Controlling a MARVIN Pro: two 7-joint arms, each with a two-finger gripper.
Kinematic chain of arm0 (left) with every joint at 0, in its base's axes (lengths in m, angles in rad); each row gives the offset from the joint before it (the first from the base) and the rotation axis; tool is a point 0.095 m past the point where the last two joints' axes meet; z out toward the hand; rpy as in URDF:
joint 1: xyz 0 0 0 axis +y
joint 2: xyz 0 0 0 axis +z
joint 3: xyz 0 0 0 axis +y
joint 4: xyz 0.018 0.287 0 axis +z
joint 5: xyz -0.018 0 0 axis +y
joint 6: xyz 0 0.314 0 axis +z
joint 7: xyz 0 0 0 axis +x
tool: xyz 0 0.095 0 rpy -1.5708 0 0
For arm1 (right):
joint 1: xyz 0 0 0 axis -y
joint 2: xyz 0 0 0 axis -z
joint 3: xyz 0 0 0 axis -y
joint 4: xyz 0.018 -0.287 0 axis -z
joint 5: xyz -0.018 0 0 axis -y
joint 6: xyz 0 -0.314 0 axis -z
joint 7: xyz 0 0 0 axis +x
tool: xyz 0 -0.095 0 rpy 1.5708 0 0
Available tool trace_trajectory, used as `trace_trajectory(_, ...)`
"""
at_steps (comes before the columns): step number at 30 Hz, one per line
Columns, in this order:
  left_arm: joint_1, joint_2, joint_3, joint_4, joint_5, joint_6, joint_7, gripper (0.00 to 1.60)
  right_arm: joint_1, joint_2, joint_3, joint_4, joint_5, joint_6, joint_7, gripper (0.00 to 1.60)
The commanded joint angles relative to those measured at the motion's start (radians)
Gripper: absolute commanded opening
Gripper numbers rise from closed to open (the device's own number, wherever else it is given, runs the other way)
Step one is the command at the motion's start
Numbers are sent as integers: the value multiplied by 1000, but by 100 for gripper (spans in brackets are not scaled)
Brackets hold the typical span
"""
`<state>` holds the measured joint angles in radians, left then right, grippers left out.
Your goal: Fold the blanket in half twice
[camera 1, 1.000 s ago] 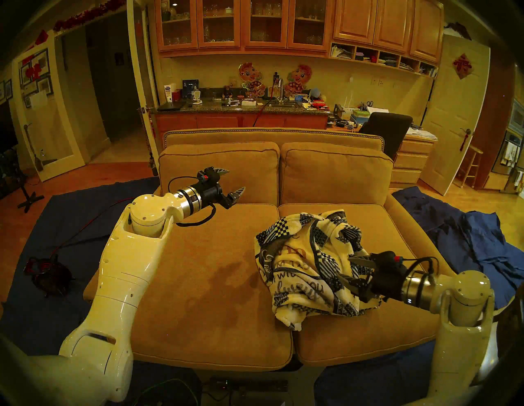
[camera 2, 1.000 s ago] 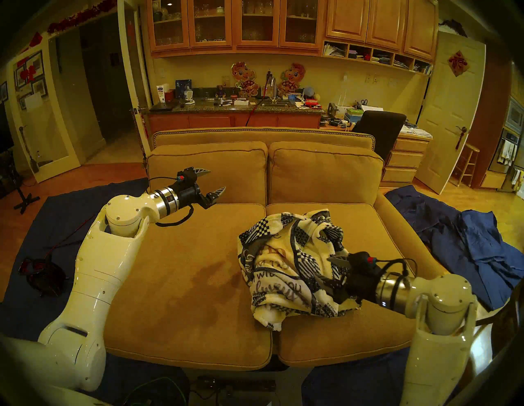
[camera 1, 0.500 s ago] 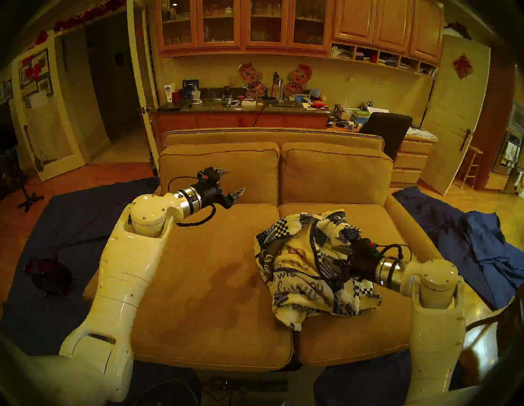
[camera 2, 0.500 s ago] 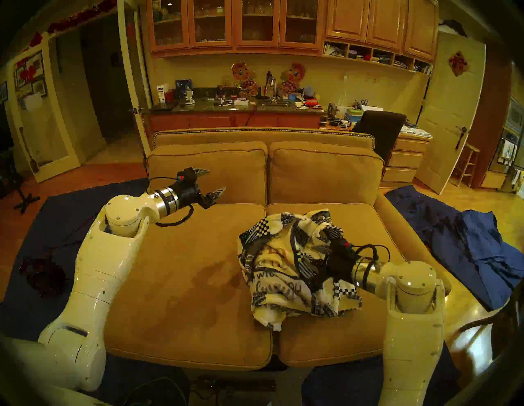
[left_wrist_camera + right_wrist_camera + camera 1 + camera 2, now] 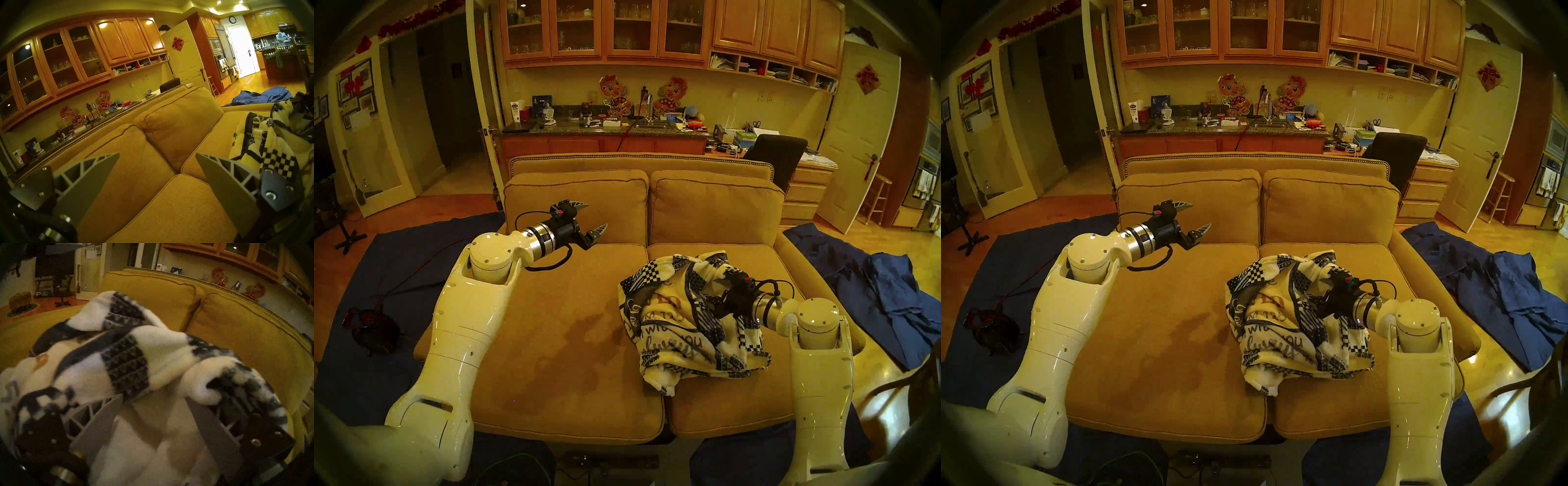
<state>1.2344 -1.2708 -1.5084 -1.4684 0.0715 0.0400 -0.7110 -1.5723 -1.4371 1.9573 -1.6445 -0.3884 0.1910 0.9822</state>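
- Blanket [image 5: 687,319] lay crumpled on the sofa's [image 5: 572,339] right seat cushion, lower right of the head view.
- Right claw [image 5: 153,405] was pushed into its folds, jaws apart; grip could not be told, the wrist view being blurred.
- Left claw [image 5: 590,217] was wide, empty, above the left cushion.

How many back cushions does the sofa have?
2. The left back cushion stands behind the open left gripper; the right back cushion stands behind the crumpled blanket. None seems hidden.
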Motion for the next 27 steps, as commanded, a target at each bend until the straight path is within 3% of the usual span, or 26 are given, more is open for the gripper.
trace_trajectory(1, -15, 1, -3, -9, 0, -3, 1, 160, 76, 37, 32, 56, -3, -44, -43, 139)
trace_trajectory(11, -15, 0, -3, -9, 1, -3, 0, 160, 115, 71, 68, 148, -15, -91, -72, 146)
trace_trajectory(14, -15, 0, -4, -9, 1, -3, 0, 160, 115, 68, 88, 150, 16, -108, -52, 147)
trace_trajectory(17, -15, 0, -4, -9, 1, -3, 0, 160, 98, 45, 102, 99, 53, -88, -11, 150)
trace_trajectory(23, -15, -1, -4, -9, 2, -3, 0, 160, 91, -15, 153, 21, 178, 34, 112, 143)
trace_trajectory(27, -15, -1, -5, -9, 2, -3, -1, 160, 85, -14, 161, -15, 195, 112, 183, 140)
